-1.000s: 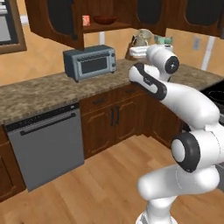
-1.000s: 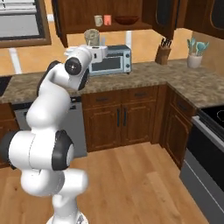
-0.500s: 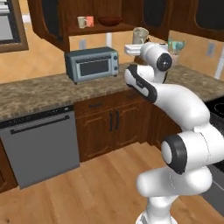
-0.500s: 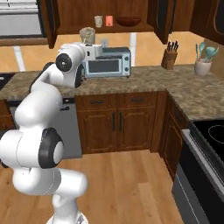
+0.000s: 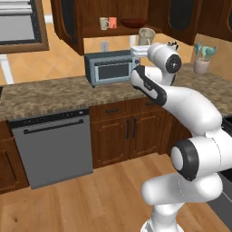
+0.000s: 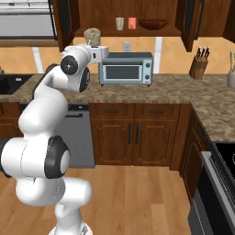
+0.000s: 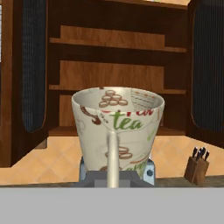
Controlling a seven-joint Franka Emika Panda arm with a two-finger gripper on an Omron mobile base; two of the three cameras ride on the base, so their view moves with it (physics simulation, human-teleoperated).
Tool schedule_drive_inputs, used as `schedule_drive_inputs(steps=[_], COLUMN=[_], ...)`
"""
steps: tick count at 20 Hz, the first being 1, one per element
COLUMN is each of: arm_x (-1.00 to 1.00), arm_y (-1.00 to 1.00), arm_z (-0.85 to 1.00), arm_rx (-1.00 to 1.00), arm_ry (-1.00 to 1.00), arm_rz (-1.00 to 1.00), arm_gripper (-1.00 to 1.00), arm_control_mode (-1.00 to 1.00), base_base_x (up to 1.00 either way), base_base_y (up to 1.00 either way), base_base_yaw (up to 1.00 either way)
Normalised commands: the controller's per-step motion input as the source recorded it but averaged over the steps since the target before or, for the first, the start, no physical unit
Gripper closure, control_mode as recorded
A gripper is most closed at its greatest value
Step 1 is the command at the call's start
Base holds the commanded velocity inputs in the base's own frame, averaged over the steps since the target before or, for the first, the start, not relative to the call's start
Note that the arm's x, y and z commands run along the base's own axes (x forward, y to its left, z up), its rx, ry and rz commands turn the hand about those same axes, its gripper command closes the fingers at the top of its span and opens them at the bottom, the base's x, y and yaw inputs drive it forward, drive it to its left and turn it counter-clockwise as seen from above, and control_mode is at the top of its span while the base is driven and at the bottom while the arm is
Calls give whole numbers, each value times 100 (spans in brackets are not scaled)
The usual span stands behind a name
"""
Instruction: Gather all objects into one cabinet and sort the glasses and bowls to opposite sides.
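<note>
My gripper (image 5: 141,46) is shut on a cream mug (image 5: 146,36) printed with "tea", held upright in front of the grey toaster (image 5: 113,68). In the hand view the mug (image 7: 117,127) is close up, its handle turned toward the camera. Behind it stands the dark-brown cabinet (image 7: 116,52) with both ribbed-glass doors swung open. On the cabinet's bottom board (image 6: 137,30) stand a second cream mug (image 6: 120,23), a salmon-pink tumbler (image 6: 132,23) and a dark red-brown bowl (image 6: 153,23) to their right. The held mug (image 6: 92,36) is lower than that board.
A speckled stone counter (image 6: 165,87) runs under the cabinet and turns a corner at right. It carries a knife block (image 6: 198,66) and a utensil pot (image 5: 201,63). A dishwasher (image 5: 52,145) sits below, a stove (image 6: 220,160) at far right. Open cabinet doors (image 6: 189,20) jut outward.
The base has driven, so the whole scene has shifted right and the cabinet now stands nearer the middle of the views. The mug stays in the gripper at about the same height.
</note>
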Motion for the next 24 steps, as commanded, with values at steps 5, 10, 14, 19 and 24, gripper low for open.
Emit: schedule_drive_inputs(steps=[5, 10, 14, 19, 24], arm_x=[0, 0, 0, 0, 0], arm_y=[0, 0, 0, 0, 0], arm_z=[0, 0, 0, 0, 0], arm_rx=[0, 0, 0, 0, 0], arm_ry=[0, 0, 0, 0, 0], arm_rz=[0, 0, 0, 0, 0], arm_gripper=[100, 100, 100, 100, 100], arm_control_mode=[100, 100, 100, 100, 100], base_base_x=[99, 88, 78, 75, 72], base_base_y=[-1, -8, -20, -18, -20], base_base_yaw=[16, 1, 0, 1, 2])
